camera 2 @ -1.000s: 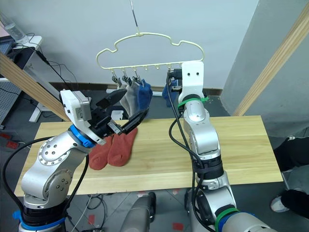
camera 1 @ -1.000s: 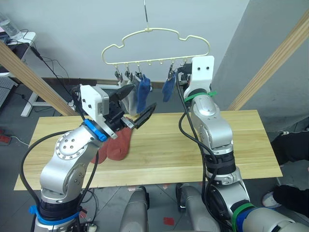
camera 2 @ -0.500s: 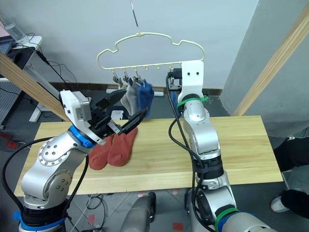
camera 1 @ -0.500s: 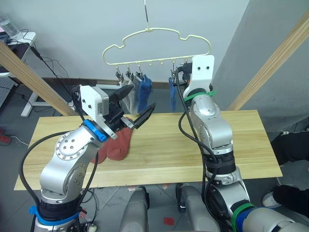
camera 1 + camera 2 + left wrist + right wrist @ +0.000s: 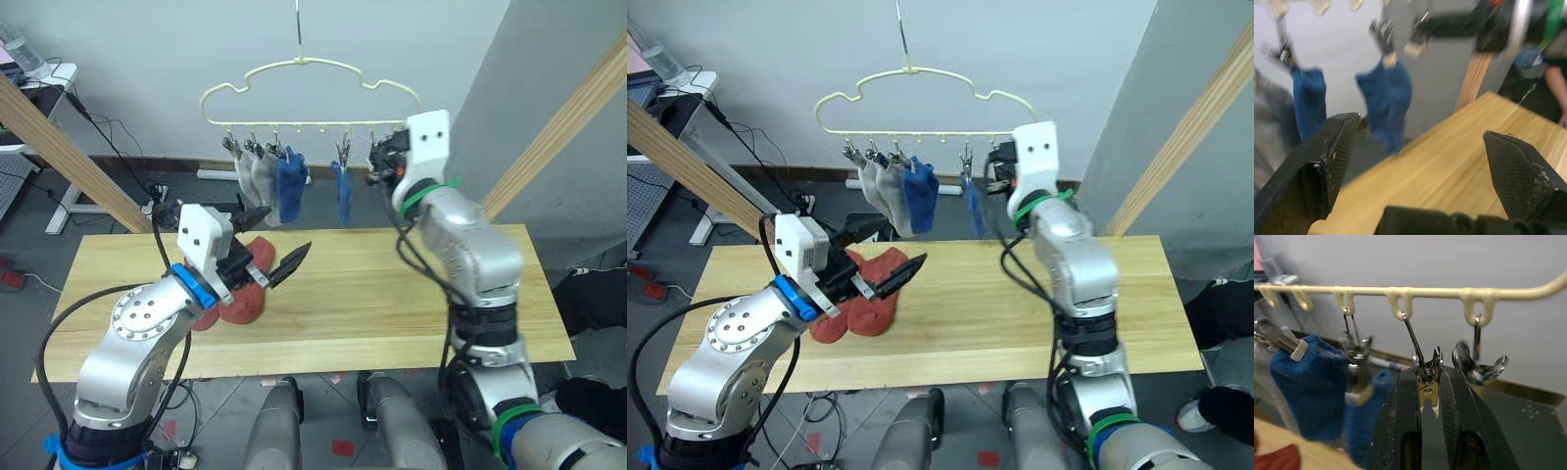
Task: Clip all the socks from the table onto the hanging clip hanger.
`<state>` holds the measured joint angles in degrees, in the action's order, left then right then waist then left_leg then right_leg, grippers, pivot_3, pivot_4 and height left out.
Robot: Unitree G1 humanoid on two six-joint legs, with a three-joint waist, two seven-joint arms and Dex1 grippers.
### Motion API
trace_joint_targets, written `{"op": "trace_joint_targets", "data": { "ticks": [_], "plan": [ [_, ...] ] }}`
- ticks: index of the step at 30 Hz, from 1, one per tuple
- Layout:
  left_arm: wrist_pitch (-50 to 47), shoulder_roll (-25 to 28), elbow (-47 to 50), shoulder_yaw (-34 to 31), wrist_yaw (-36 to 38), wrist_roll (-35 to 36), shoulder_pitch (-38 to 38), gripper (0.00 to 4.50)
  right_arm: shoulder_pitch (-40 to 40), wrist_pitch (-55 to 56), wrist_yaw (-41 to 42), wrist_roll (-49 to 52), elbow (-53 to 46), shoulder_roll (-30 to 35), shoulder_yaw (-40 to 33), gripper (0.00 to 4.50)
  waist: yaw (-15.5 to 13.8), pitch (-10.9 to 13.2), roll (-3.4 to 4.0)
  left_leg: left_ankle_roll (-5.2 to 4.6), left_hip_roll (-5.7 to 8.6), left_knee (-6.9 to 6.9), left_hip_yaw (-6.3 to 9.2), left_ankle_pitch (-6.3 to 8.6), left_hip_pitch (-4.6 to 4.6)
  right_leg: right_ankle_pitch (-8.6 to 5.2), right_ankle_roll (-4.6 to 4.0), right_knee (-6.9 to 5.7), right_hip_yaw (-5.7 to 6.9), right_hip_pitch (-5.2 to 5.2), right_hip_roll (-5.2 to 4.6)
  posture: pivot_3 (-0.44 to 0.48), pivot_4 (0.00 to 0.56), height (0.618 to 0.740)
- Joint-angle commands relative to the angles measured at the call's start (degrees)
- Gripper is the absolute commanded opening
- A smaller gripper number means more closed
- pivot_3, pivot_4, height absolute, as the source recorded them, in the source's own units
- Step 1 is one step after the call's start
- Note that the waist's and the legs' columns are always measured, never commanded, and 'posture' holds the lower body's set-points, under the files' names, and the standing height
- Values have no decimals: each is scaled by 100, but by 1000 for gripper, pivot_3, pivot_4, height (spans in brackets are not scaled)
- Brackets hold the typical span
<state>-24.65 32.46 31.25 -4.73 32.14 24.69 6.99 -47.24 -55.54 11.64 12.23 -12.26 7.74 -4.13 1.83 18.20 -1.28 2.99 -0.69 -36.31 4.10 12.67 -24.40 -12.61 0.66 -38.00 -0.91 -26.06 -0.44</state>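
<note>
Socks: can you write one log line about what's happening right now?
hung: two grey, two blue socks on clip hanger | red socks on table | left gripper open, empty | right gripper shut on clip

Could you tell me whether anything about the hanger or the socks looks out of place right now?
Nothing stands out: the clip hanger hangs about level, four socks hang from its clips, and two rust-red socks lie on the table.
</note>
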Motion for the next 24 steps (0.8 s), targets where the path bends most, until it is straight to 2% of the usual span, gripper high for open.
{"op": "trace_joint_targets", "data": {
  "ticks": [1,11,17,24],
  "plan": [
    [330,16,-31,-19,91,-188,-148,4500,-443,-833,752,731,-100,634,-415,205,0,0,0,0,0,-2,-1,0,0,1,-2,0,0,0,0,-6,313,740],
    [872,199,-715,-128,211,-801,-681,4500,-1384,-3592,1678,2420,1077,1257,-1741,205,11,0,0,-4,3,1,-4,2,2,6,-11,0,0,-2,18,-9,310,740],
    [1179,240,-1109,-47,207,-1213,-787,4500,-1807,-3696,1510,2934,1859,1339,-2102,205,4,0,0,-4,3,-3,-11,2,0,6,-10,2,-7,-1,16,-10,319,740],
    [1798,-225,-2827,348,-625,-2262,-322,4500,-1733,-3696,1260,3214,1820,1298,-1915,205,8,0,1,-5,3,-1,-14,3,-2,7,-13,3,-9,-3,15,-16,332,740]
  ]
}}
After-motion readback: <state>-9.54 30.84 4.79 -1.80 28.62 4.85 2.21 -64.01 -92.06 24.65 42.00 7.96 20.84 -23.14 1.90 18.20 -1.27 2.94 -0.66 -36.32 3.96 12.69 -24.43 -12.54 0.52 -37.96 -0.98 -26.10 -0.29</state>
